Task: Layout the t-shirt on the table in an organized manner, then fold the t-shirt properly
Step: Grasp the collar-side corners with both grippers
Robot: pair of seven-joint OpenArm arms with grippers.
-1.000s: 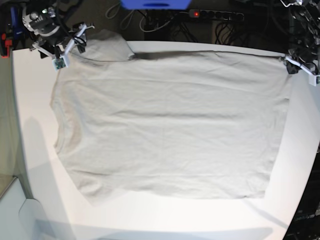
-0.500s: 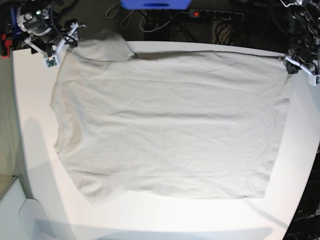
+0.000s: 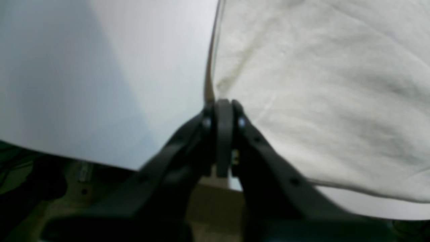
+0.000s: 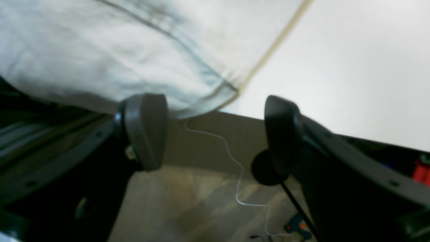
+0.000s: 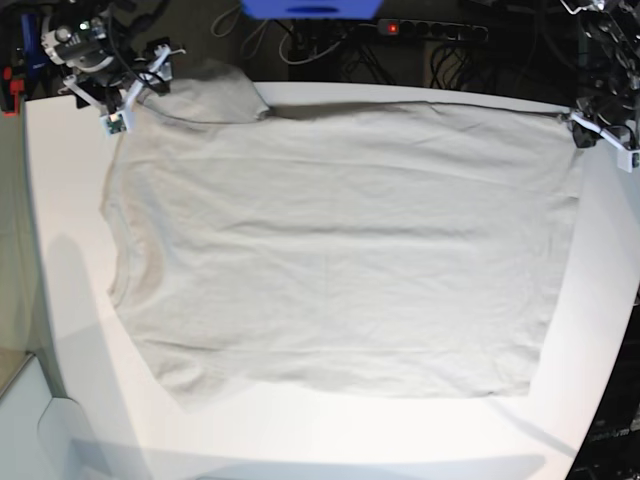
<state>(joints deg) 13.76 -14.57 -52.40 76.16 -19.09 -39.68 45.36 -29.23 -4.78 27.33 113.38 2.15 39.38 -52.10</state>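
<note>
The beige t-shirt [image 5: 340, 250] lies spread flat on the white table [image 5: 70, 300], with one sleeve [image 5: 215, 95] at the far left. My left gripper [image 5: 582, 128] is at the far right corner. In the left wrist view it [image 3: 223, 109] is shut on the t-shirt's hem corner [image 3: 302, 84]. At the far left corner, beside the sleeve, my right gripper [image 5: 140, 95] stands wide open. In the right wrist view its fingers [image 4: 144, 127] straddle empty space, and the sleeve edge [image 4: 188, 101] drapes over the table rim just above them, not gripped.
Behind the table's far edge lie a power strip [image 5: 430, 30] with a red light, cables and a blue object [image 5: 310, 8]. A thin white cable lies on the floor below the table. The table's front edge curves at the left [image 5: 60, 410].
My right gripper has opened wider and shifted left off the sleeve, then back a little to the right. The t-shirt and the left gripper have stayed put.
</note>
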